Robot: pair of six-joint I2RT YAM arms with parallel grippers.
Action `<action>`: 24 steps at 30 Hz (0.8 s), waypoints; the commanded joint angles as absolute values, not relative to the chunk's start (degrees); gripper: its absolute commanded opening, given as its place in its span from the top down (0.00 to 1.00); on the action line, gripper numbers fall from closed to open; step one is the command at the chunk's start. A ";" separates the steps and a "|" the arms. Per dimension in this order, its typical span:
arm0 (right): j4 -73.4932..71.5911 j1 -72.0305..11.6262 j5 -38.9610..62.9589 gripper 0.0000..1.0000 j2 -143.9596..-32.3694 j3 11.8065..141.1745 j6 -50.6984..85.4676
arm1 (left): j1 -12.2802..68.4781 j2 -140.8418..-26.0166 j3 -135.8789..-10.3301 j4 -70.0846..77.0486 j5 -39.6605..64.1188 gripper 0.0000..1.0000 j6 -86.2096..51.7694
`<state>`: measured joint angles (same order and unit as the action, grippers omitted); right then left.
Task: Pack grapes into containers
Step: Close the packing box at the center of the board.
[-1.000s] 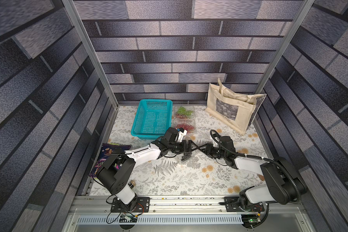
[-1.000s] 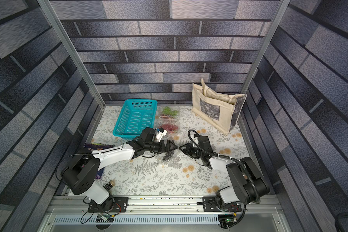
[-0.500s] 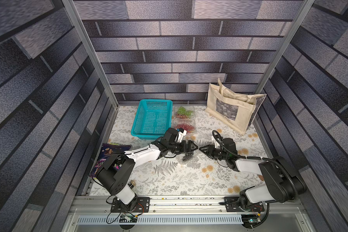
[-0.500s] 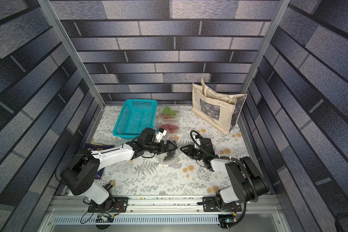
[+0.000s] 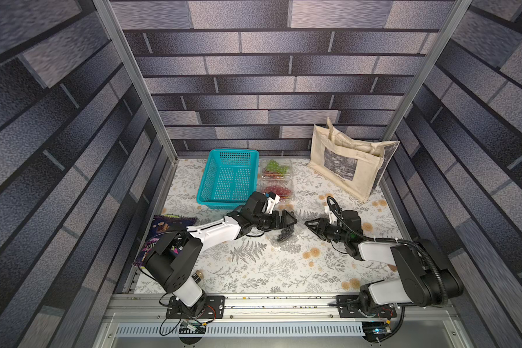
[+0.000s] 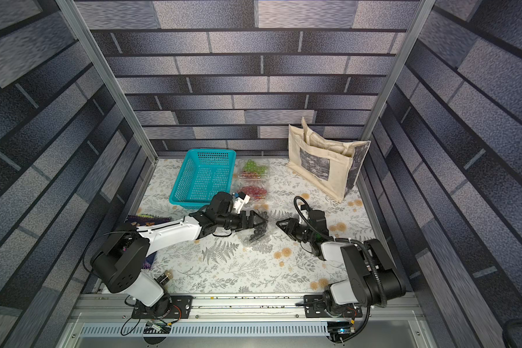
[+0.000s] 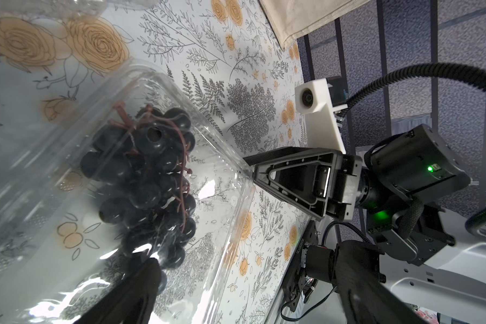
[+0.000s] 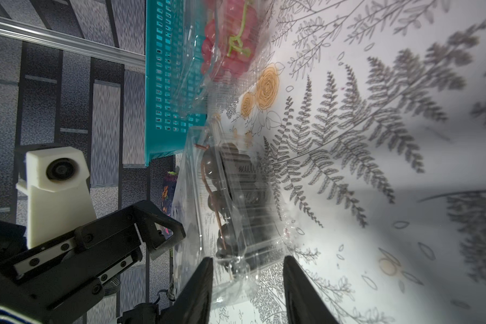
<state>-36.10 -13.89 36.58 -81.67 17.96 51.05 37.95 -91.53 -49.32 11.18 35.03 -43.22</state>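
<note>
Over the floral tablecloth [image 5: 253, 271] the right gripper [image 5: 308, 223], half-open and empty, has backed off the black-grape clamshell [image 5: 281, 236], the left gripper [image 5: 290, 223] spread wide above it; packing looks nearly finished.

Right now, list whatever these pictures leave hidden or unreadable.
Tote bag: contents hidden by its cloth sides, both top views.
Purple packet: partly under the left arm, print too small.
Black grapes' container: lid latch lost in glare, both wrist views.
Red grapes' container: near end covered by the left wrist camera, top views.
</note>
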 commanded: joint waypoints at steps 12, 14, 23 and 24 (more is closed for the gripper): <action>-41.90 -12.83 40.09 0.61 -85.70 17.16 52.59 | 38.28 -91.91 -48.01 8.35 33.49 0.00 -41.56; -43.13 -12.82 40.56 0.63 -86.66 17.09 52.97 | 38.36 -91.93 -48.08 8.41 33.51 0.00 -41.58; -49.13 -12.93 42.91 0.68 -89.93 16.88 55.65 | 38.38 -92.46 -47.99 8.59 33.49 0.00 -41.64; -49.65 -12.93 42.98 0.68 -90.25 16.79 55.93 | 38.41 -92.55 -47.99 8.61 33.48 0.00 -41.62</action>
